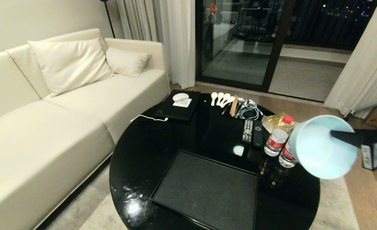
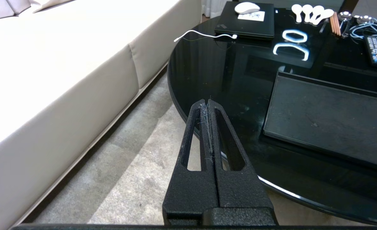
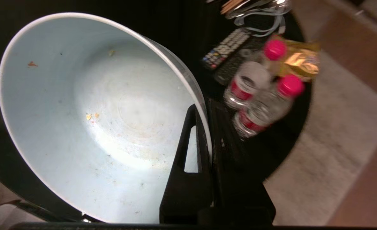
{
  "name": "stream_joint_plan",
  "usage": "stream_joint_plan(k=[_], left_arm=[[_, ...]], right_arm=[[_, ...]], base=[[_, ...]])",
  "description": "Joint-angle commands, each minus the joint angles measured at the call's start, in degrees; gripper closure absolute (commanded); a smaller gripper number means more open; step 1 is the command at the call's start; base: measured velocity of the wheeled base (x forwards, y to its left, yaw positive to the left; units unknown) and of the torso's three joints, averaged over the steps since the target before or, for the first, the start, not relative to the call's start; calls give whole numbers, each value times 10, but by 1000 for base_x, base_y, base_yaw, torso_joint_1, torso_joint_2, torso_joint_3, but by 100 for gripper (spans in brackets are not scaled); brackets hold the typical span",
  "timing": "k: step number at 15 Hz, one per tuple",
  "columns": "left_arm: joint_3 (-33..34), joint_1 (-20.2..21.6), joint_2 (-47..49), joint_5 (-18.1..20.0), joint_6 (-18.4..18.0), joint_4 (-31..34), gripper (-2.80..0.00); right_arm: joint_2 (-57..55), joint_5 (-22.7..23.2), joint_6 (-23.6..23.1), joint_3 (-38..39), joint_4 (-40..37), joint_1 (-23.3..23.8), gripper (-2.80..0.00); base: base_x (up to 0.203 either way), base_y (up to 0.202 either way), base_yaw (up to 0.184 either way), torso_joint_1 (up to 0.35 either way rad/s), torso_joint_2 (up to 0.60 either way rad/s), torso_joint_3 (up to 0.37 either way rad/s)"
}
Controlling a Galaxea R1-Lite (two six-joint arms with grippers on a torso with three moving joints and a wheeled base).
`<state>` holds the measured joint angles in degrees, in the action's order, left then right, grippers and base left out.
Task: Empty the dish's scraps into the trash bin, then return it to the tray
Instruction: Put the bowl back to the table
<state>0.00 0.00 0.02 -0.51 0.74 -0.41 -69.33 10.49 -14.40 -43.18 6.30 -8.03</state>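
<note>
Right gripper (image 3: 207, 127), matte black, pinches the rim of the smooth round bowl (image 1: 324, 148), held tipped at the table's (image 1: 162, 143) three o'clock edge. Its wrist view alone reveals crumb specks inside. Left gripper (image 2: 209, 105), fingers pressed together, hangs near nine o'clock. Textured rectangular tray (image 1: 207, 191) lies at six o'clock.

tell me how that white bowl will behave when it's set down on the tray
The dish, pinched by its rim in the right gripper, looks rigid and probably light, being empty. Its glossy inside suggests it could slip. On the matte tray it should likely stay put.
</note>
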Motion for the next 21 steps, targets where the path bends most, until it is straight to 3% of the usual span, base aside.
stream_joint_plan(k=[1,3,6,13,21], left_arm=[[0,0,0,0,0,0,0],[0,0,0,0,0,0,0],[0,0,0,0,0,0,0],[0,0,0,0,0,0,0],[0,0,0,0,0,0,0]], right_arm=[[-189,-28,38,-89,-5,-84,0],[-269,-55,107,-144,-36,-143,0],[-367,-70,179,-176,-60,-185,0],[-535,-75,301,-187,-18,-197,0],[-612,-79,305,-231,-11,-157,0]], base=[[0,0,0,0,0,0],[0,0,0,0,0,0],[0,0,0,0,0,0],[0,0,0,0,0,0],[0,0,0,0,0,0]])
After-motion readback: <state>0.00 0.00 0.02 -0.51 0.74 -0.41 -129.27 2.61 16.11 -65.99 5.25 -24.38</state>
